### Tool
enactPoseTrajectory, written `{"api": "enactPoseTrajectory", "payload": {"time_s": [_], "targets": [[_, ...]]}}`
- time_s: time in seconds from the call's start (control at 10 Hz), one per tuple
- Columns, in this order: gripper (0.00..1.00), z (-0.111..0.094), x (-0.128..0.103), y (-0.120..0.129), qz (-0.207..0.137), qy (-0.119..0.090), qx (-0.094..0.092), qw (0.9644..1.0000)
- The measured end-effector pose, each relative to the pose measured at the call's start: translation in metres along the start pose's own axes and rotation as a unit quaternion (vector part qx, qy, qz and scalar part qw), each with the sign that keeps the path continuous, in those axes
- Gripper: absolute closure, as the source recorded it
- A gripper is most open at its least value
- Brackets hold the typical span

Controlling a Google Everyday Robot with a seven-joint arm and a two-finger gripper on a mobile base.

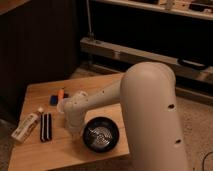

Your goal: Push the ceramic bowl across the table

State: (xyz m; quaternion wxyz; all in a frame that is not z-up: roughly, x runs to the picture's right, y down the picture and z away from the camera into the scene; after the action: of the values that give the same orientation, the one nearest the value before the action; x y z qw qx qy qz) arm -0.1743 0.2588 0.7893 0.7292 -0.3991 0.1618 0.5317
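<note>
The ceramic bowl [101, 134], black with white rings inside, sits near the front right edge of the light wooden table [40, 92]. My white arm reaches down from the right. Its gripper [75, 130] is shut and points down at the tabletop, right against the bowl's left rim. Nothing is held in it. The wrist hides most of the fingertips.
On the table's left lie a white tube [25, 127] and a black striped item [45, 127]. A blue item [54, 99], an orange item [61, 93] and a small pale cup [61, 106] sit behind the wrist. Dark shelving stands behind the table.
</note>
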Motion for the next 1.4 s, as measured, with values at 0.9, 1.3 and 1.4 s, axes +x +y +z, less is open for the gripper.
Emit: {"api": "enactPoseTrajectory", "payload": {"time_s": [0.9, 1.3, 1.4], "targets": [[1.0, -0.012, 0.003, -0.03, 0.029, -0.014, 0.01, 0.9994], [1.0, -0.02, 0.001, -0.044, 0.04, -0.02, 0.015, 0.9989], [1.0, -0.02, 0.002, -0.049, 0.045, -0.02, 0.018, 0.9986]]}}
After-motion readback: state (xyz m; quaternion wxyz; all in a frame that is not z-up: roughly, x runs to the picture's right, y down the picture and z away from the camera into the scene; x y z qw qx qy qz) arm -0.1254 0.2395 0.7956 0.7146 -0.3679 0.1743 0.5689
